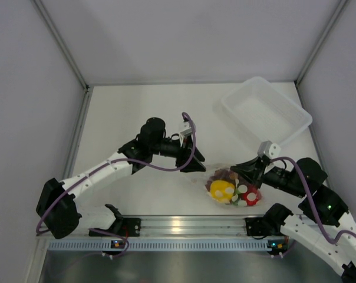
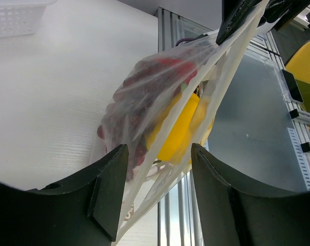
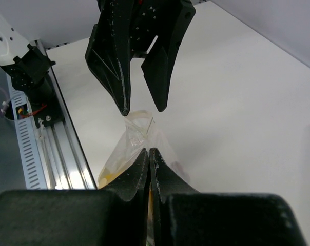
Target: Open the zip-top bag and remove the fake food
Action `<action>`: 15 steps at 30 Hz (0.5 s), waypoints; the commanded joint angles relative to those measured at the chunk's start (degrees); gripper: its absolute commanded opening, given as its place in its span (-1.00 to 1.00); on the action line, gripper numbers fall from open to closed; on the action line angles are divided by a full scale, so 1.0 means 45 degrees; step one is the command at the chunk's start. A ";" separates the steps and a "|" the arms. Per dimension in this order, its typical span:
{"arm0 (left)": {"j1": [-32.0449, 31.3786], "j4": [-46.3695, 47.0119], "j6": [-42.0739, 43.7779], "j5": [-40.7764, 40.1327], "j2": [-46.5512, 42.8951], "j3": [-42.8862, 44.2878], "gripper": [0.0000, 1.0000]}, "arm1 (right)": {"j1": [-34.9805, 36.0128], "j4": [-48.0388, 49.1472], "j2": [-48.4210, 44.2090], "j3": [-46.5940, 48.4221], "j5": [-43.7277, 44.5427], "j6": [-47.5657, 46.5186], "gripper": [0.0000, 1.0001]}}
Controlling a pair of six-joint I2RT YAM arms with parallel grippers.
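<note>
**Top view.** One zip-top bag (image 1: 228,184), held up off the desk (image 1: 137,106) between your two arms. The fake food (image 1: 221,188) sat inside it: yellow, red and dark pieces. Your left tool (image 1: 195,159) was at the bag's left end and your right tool (image 1: 240,170) at its right. One clear tray (image 1: 263,106) stood well apart at the back right, with nothing seen in it.

**Left wrist view.** Your left tool's jaws stood apart, with bag film running up between them but not pinched. A yellow pepper (image 2: 178,128) and grapes (image 2: 124,118) showed through the plastic.

**Right wrist view.** Your right tool was clenched on a fold of the bag. The left tool's released tips flanked the bag's top edge just beyond.

**Progress.** One side was gripped and the other not yet taken. You could not tell whether the zip had parted. Every piece remained to be removed.
</note>
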 commanded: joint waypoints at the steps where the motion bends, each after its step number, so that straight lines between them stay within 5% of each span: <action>1: -0.0185 0.0842 -0.0041 0.0068 -0.0084 0.0060 0.15 | 0.0081 0.1985 -0.0119 0.0319 0.0043 0.0166 -1.00; 15: -0.0556 0.0842 0.0154 -0.1026 0.0542 0.0334 0.08 | 0.0081 0.2180 -0.0450 0.0221 -0.1225 0.0029 -1.00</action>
